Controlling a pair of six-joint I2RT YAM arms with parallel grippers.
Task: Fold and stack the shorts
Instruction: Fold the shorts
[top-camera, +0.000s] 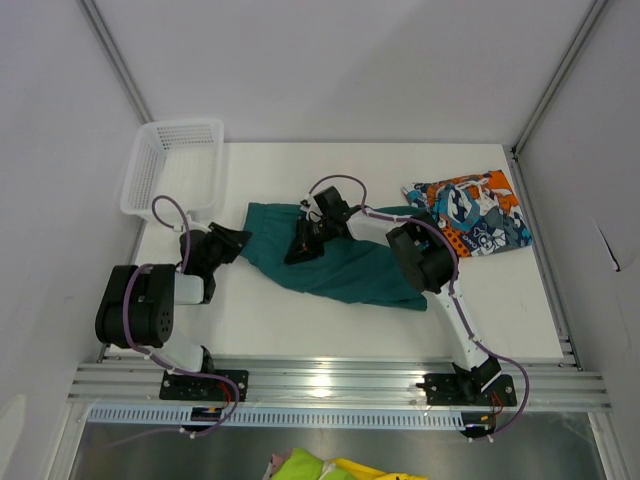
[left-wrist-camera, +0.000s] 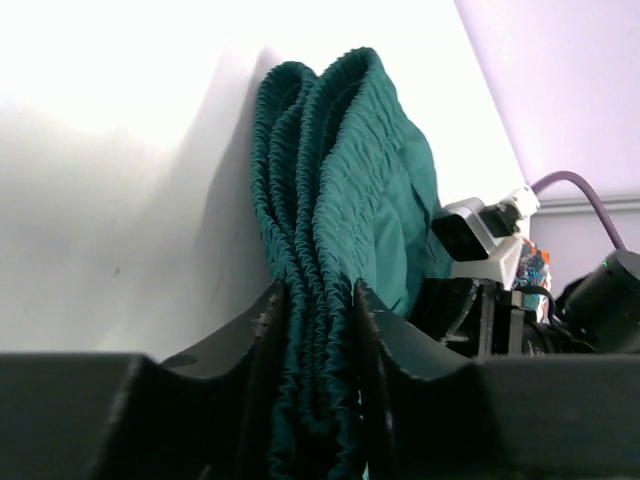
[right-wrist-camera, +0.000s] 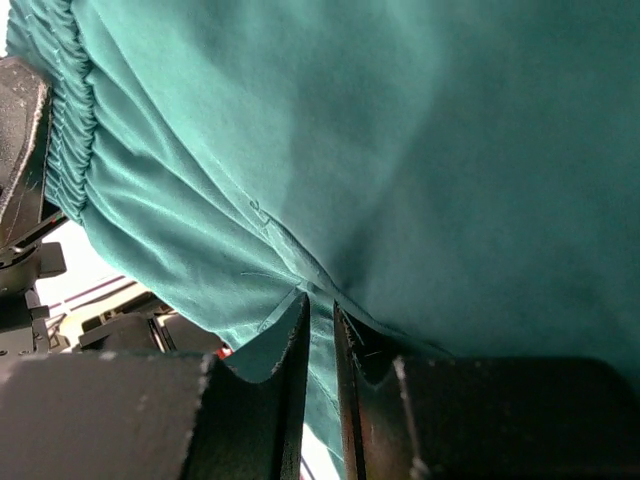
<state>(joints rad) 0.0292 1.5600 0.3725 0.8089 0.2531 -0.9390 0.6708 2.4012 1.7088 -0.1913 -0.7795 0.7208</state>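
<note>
Across the middle of the white table the dark teal shorts lie spread, the left gripper closing on their gathered elastic waistband at the left end. The right gripper is pinched almost closed on a fold of the same fabric nearer the centre, while the patchwork shorts lie bundled at the far right

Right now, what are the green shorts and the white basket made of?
The green shorts look like thin woven cloth, matte with a slight sheen. The cloth drapes in soft folds, and the waistband is gathered into tiny, probably elastic, ruffles. The white basket looks like hard plastic, because its walls are a stiff moulded grid of holes.
</note>
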